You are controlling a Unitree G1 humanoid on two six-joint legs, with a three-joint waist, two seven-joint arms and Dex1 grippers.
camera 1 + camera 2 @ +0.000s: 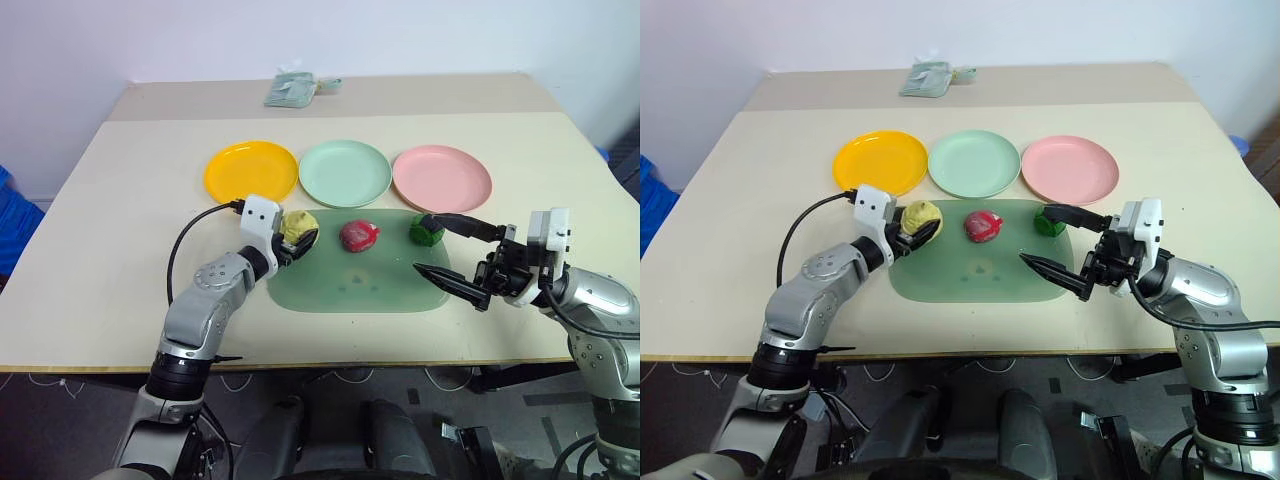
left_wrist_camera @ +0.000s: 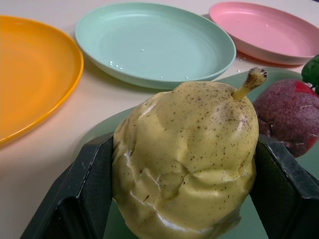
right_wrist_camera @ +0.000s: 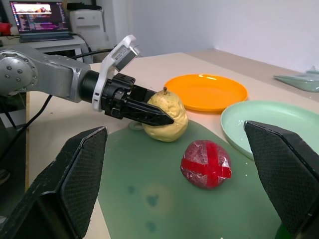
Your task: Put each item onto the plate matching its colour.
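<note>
Left gripper [image 1: 297, 243] clamped on yellow pear [image 1: 299, 226], seemingly resting on mat [image 1: 350, 285], right gripper [image 1: 455, 250] spread wide

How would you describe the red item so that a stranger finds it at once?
On the beige table lies a translucent green mat, just before three plates. The red toy fruit sits at the mat's far edge, in the middle of three items, between a yellow pear and a dark green lump. It alone is glossy red.

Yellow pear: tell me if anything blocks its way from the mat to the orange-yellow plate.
Nothing visible does. The left gripper is shut on the yellow pear at the green mat's far-left corner, and the orange-yellow plate lies just beyond it, empty, with bare table between. The red lump sits off to the side.
</note>
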